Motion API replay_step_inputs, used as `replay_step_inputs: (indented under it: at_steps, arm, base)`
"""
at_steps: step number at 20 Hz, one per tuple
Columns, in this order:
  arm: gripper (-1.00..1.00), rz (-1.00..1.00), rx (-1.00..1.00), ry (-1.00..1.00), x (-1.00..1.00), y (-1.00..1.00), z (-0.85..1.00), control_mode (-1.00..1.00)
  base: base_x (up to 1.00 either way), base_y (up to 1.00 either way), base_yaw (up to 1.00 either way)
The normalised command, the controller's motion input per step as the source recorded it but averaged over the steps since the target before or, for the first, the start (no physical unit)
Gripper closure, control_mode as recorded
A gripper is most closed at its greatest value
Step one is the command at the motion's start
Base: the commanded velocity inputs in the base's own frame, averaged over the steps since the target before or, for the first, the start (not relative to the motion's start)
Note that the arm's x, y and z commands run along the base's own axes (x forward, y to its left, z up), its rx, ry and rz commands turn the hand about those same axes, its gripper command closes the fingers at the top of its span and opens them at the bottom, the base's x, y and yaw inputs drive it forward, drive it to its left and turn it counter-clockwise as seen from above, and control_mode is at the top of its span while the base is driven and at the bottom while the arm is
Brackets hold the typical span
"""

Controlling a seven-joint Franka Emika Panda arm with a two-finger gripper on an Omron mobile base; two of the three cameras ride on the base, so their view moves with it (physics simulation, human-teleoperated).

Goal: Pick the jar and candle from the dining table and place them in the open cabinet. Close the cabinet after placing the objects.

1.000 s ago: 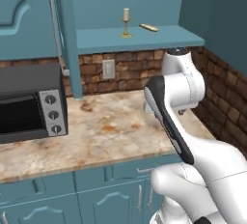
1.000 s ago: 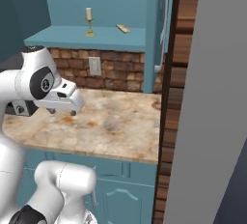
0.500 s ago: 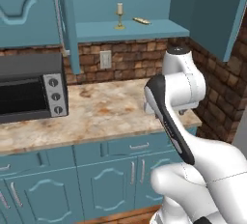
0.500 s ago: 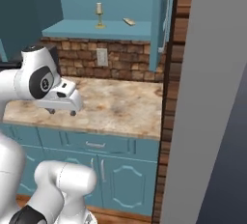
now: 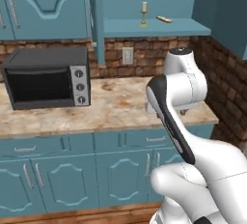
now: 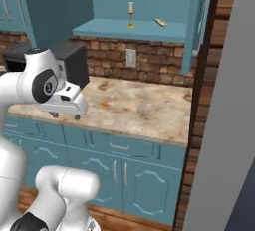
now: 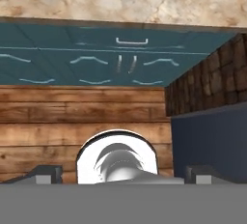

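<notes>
The candle [image 5: 144, 13] stands on the shelf of the open cabinet [image 5: 149, 27], a golden stick [image 5: 164, 19] just beside it; the gripper [image 6: 64, 114] hangs released and empty over the worktop [image 6: 134, 108]; judged next: fetch the jar, then close the doors.

A teal shelf [image 5: 144, 28] in the open cabinet bears the candle [image 5: 144, 14] and a small stick [image 5: 164, 19]; the counter [image 5: 116, 107] below carries a toaster oven [image 5: 47, 77]

Brick backsplash [image 5: 144, 54] behind marbled counter [image 5: 116, 105], plank floor [image 7: 82, 121].
</notes>
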Motion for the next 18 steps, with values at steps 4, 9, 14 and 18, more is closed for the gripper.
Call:
replay_step_inputs:
  at_steps: [4, 9, 14, 18]
  arm:
    - [-1.00, 0.00, 0.00, 0.00, 0.00, 0.00, 0.00, 1.00]
    - [-1.00, 0.00, 0.00, 0.00, 0.00, 0.00, 0.00, 1.00]
    - [-1.00, 0.00, 0.00, 0.00, 0.00, 0.00, 0.00, 1.00]
    - [-1.00, 0.00, 0.00, 0.00, 0.00, 0.00, 0.00, 1.00]
  base:
    - [-0.08, 0.34, 0.45]
    - [-0.13, 0.44, 0.45]
    - [-0.05, 0.36, 0.44]
    - [-0.04, 0.33, 0.43]
